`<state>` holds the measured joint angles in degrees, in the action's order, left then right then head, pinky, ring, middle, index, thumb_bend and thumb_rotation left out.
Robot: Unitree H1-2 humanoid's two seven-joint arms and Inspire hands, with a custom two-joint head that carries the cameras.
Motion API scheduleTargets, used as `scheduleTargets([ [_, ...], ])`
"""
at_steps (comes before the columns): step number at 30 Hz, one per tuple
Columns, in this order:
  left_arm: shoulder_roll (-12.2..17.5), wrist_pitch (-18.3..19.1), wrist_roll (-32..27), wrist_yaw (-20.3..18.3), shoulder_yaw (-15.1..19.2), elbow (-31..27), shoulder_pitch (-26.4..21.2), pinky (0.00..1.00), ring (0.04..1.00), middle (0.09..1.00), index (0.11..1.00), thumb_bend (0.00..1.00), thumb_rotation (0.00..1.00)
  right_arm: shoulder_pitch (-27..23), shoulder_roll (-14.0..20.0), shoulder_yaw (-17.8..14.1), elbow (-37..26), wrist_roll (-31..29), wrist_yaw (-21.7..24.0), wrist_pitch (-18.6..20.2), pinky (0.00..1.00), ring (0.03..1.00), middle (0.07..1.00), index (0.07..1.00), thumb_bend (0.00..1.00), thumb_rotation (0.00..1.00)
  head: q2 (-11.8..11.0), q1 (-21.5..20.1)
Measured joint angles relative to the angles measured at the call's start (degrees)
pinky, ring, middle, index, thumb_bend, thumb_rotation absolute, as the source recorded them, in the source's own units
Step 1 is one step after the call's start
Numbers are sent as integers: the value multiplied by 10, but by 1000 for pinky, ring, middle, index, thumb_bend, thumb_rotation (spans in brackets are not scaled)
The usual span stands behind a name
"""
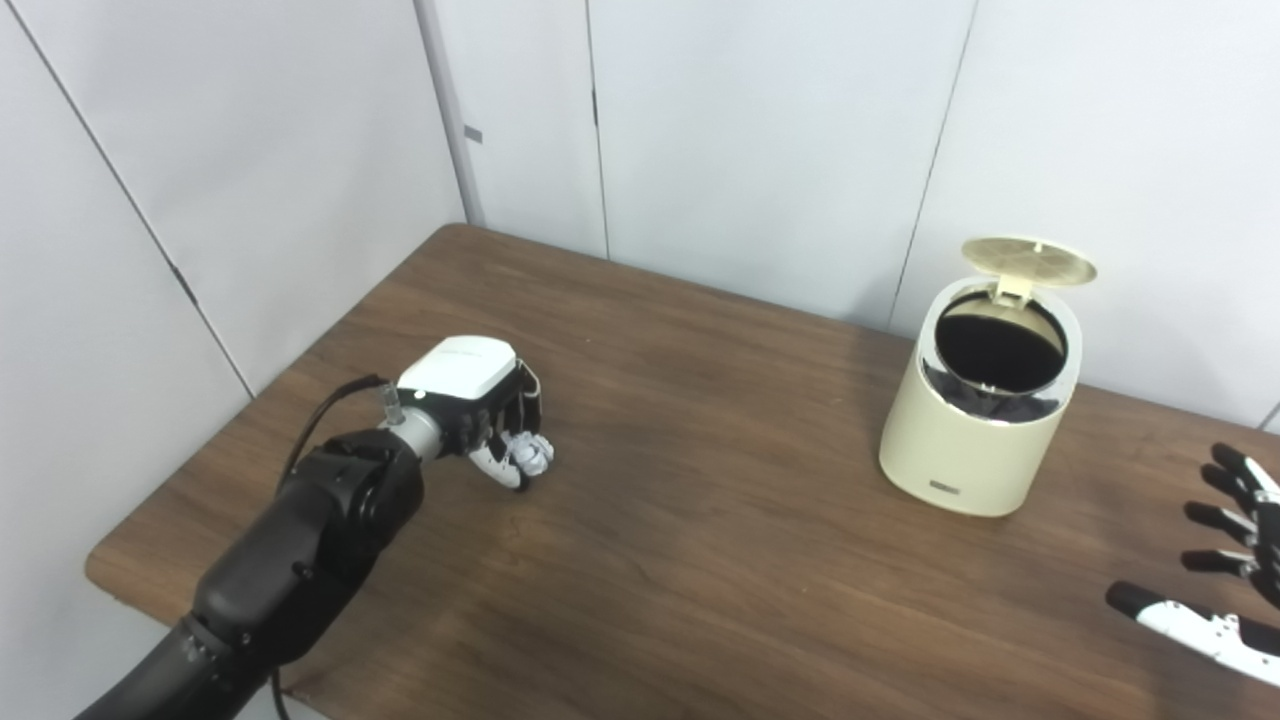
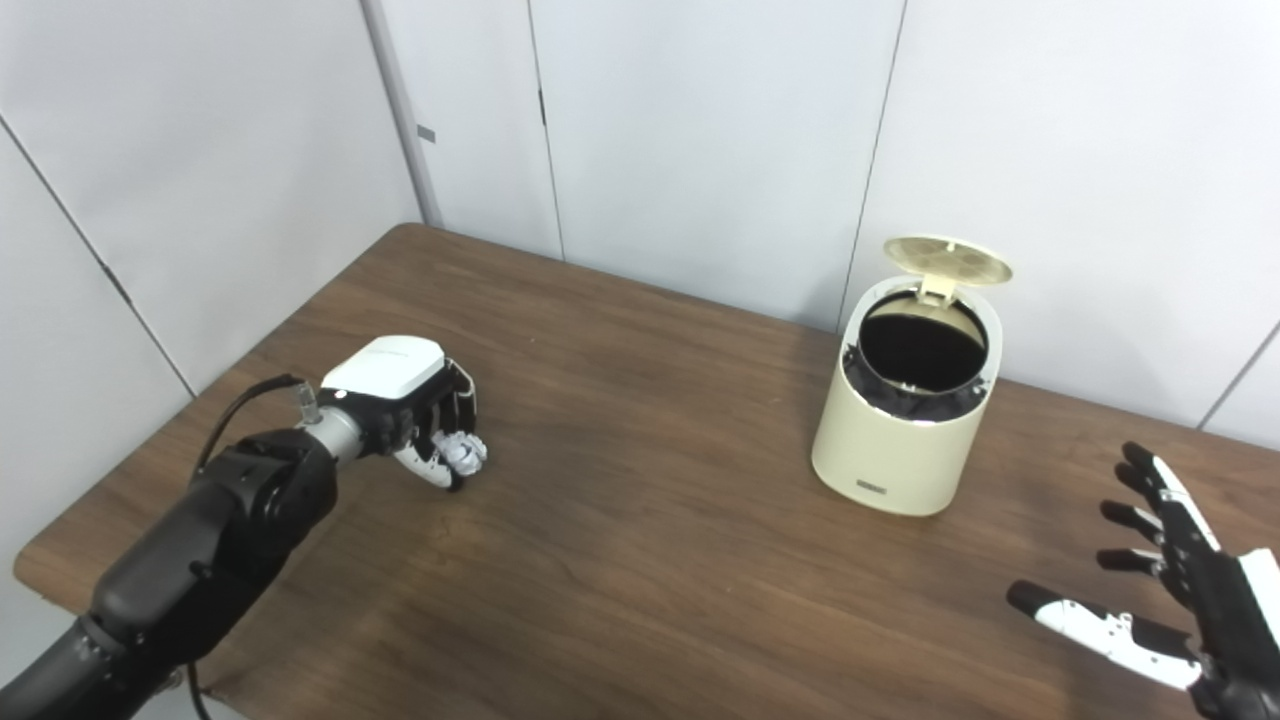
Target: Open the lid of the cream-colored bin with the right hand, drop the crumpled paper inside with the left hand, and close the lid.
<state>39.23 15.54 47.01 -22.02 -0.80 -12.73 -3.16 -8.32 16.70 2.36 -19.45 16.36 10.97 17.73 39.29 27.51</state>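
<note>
The cream-colored bin (image 1: 975, 420) stands on the right part of the wooden table (image 1: 700, 560), near the back wall. Its round lid (image 1: 1028, 260) is tipped up and open, showing a dark liner inside. My left hand (image 1: 478, 408) is at the table's left side, low over the surface, with its fingers closed around the crumpled white paper (image 1: 530, 455). The paper (image 2: 463, 452) shows between the fingers in the right eye view too. My right hand (image 2: 1175, 590) is open with fingers spread, above the table's right front, apart from the bin.
White wall panels stand close behind the table and along its left side. The table's front left corner (image 1: 100, 575) is just beside my left arm. A broad stretch of bare wood lies between my left hand and the bin.
</note>
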Motion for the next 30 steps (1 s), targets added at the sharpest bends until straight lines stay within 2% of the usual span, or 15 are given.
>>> scheduleTargets([
  [7,0,-4,-1,16,-5,6,0,406,413,505,483,503,0,0,2,0,-1,1,2,1,708,857,931,946,801,379,4,0],
  [19,-1,-14,-4,42,-8,11,1,416,426,501,485,504,0,-1,3,0,-1,-1,2,1,645,846,929,940,806,399,2,-1],
  [26,-5,-11,-21,33,-6,-11,5,373,404,471,518,502,0,-3,3,0,-1,-1,2,1,719,854,923,937,805,421,-3,-8],
  [30,-6,-11,-25,32,9,-52,-2,386,398,474,508,503,0,-4,3,0,2,-1,2,1,721,847,923,937,806,399,-10,-18],
])
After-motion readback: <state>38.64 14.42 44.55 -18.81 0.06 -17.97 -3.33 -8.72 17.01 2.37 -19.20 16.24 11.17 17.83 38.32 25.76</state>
